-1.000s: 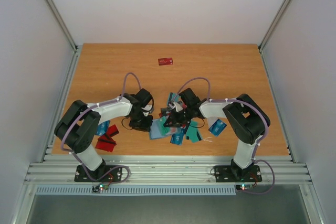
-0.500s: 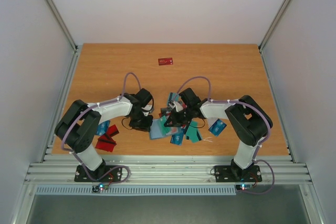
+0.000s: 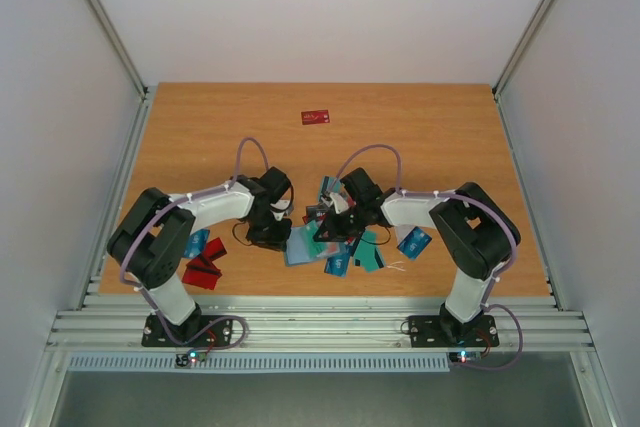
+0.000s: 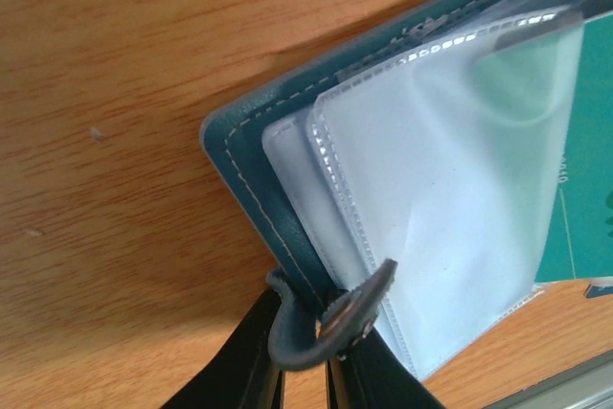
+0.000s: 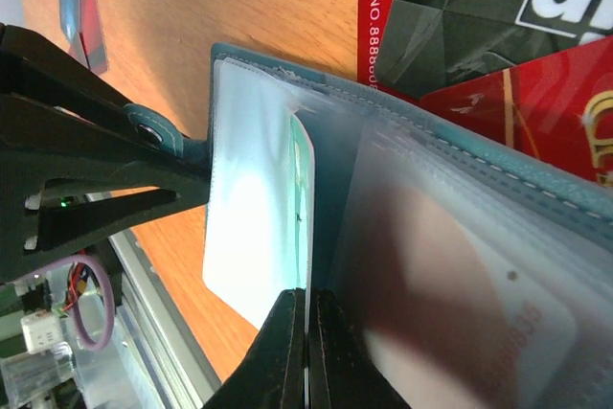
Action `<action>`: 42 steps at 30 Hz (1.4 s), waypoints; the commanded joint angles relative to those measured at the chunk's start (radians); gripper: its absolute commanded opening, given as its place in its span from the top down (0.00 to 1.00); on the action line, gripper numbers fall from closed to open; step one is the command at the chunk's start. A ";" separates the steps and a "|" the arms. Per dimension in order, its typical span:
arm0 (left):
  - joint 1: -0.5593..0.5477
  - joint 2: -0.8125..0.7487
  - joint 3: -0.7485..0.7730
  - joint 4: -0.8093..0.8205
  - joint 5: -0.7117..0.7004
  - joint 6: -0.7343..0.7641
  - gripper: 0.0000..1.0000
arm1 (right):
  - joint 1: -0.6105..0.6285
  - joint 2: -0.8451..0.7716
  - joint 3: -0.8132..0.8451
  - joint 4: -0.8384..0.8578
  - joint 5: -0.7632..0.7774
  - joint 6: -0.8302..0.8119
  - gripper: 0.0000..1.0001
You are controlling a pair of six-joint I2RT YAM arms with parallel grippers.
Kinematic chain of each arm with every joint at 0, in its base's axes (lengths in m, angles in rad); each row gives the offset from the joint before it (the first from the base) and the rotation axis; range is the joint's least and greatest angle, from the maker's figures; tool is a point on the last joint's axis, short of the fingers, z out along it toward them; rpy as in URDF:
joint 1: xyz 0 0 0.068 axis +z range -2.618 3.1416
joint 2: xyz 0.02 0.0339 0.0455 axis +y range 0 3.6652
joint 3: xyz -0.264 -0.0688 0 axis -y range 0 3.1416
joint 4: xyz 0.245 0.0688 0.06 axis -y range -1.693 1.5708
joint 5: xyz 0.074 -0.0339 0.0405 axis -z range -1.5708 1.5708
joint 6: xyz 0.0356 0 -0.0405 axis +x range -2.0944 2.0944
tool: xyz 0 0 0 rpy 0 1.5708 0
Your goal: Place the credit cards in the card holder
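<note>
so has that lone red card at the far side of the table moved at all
No. The lone red card lies in the same spot below the far edge of the table as in both earlier top views.

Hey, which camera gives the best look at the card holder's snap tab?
Left wrist view: the snap tab is close and sharp, pinched in the left gripper. The right wrist view shows it smaller, at the left edge of the card holder. The top view leaves it too small to see.
</note>
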 commanded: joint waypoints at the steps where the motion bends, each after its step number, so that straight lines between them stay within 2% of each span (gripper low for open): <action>1: -0.012 0.082 -0.036 0.038 -0.020 -0.007 0.86 | 0.007 -0.034 -0.001 -0.047 0.088 -0.070 0.99; 8: -0.012 0.083 -0.037 0.039 -0.018 -0.009 0.86 | 0.007 -0.017 0.001 -0.043 0.087 -0.083 0.99; 24: -0.012 0.084 -0.046 0.027 -0.010 0.005 0.86 | 0.037 0.036 -0.034 0.116 0.094 -0.017 0.99; 30: -0.012 0.091 -0.048 0.030 -0.004 0.011 0.86 | 0.055 0.040 -0.053 0.180 0.087 0.066 0.99; 42: -0.013 0.104 -0.045 0.059 -0.002 0.008 0.86 | 0.069 0.041 -0.012 0.104 -0.002 0.118 0.97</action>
